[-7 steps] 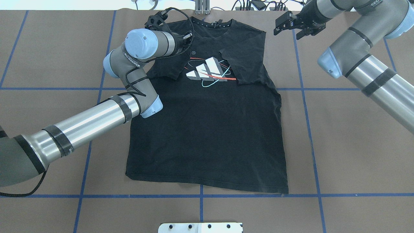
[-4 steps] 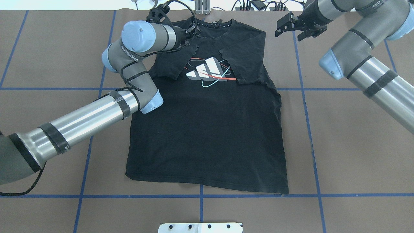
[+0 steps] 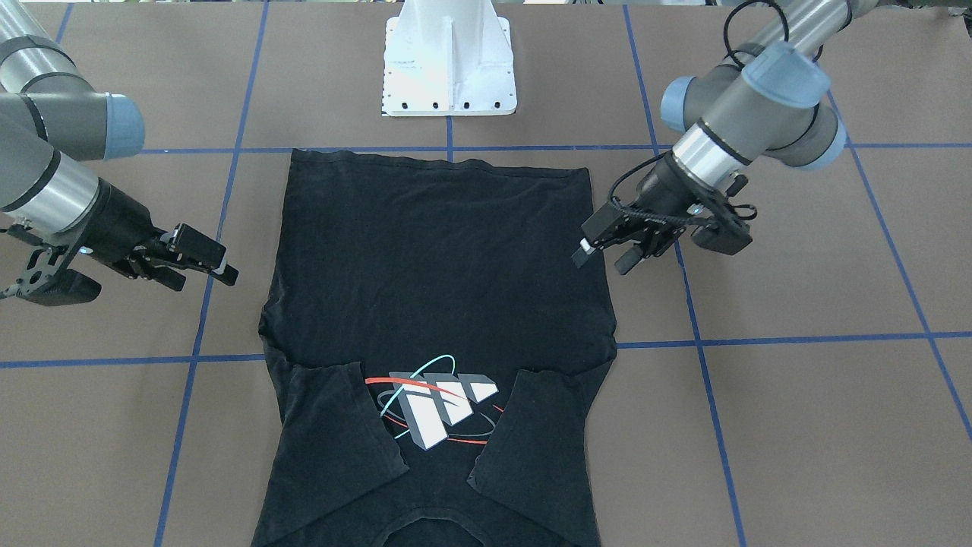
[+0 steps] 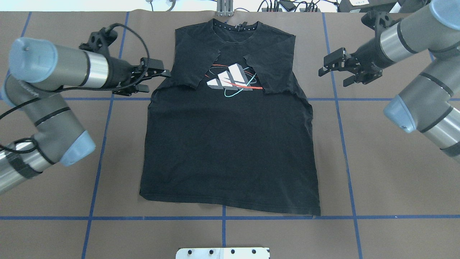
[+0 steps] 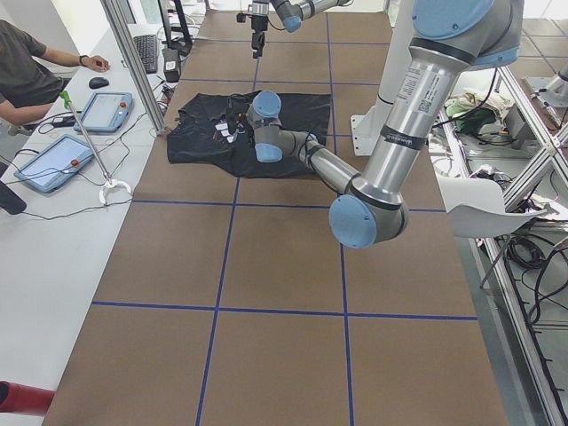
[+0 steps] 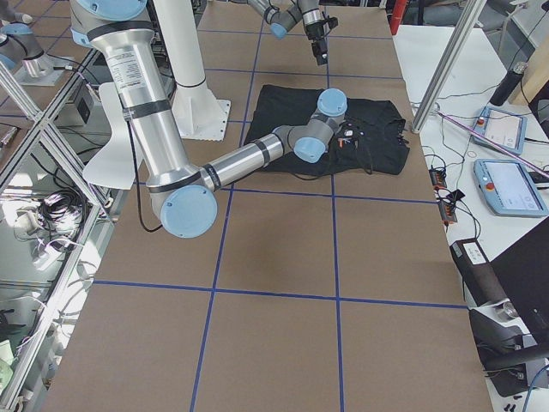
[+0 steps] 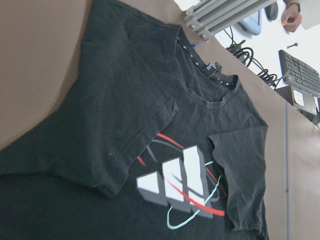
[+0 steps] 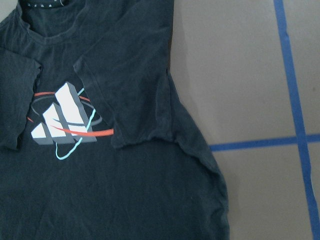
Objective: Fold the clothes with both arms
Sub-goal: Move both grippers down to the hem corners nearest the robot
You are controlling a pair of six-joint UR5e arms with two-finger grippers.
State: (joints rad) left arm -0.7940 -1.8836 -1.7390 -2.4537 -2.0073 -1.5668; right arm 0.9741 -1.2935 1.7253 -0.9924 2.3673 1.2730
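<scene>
So the black T-shirt [image 4: 230, 144] is lying flat on the brown table [image 4: 388, 172], print side up, collar [image 4: 235, 26] at the far edge from the robot, and both sleeves [image 4: 196, 68] are folded in over the chest. The left gripper [image 4: 156, 81] hangs just off the shirt's left shoulder edge and the right gripper [image 4: 334, 73] sits a bit apart from the other side. Both have their jaws spread and neither is holding anything.

My take on handling: it's thin, floppy cotton, super light, and it'll droop and bunch the moment it's lifted. I'd pinch both layers at matching spots, either the shoulder corners or the hem [image 4: 230, 208] corners, and lift evenly so the tucked sleeves don't flop back out
</scene>
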